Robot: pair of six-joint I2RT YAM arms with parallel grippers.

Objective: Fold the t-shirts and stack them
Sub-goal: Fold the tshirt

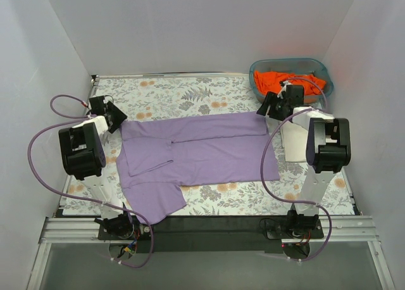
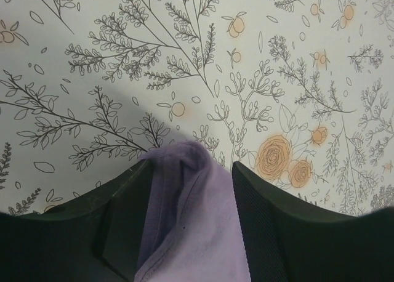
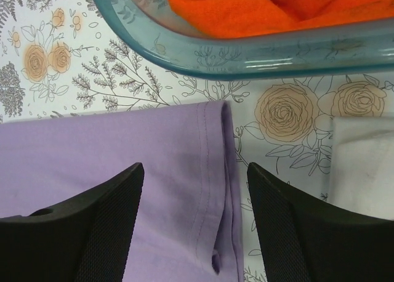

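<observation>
The lavender t-shirt (image 1: 202, 152) lies spread on the floral tablecloth, its far side folded in and one sleeve hanging toward the near edge. My left gripper (image 1: 114, 116) is down at its far-left corner. In the left wrist view the jaws (image 2: 191, 165) stand apart with the bunched corner (image 2: 197, 220) filling the gap. My right gripper (image 1: 271, 105) is at the far-right corner, open (image 3: 196, 168) astride the stitched hem (image 3: 209, 189). The orange t-shirt (image 1: 285, 81) (image 3: 277, 8) lies crumpled in the basket. A folded white t-shirt (image 1: 292, 144) (image 3: 363, 165) lies under the right arm.
The teal plastic basket (image 1: 316, 65) (image 3: 246, 51) stands at the far right corner, close beyond my right gripper. The floral tablecloth (image 1: 190, 90) covers the table. White walls close in on the left, right and back. Purple cables loop beside both arms.
</observation>
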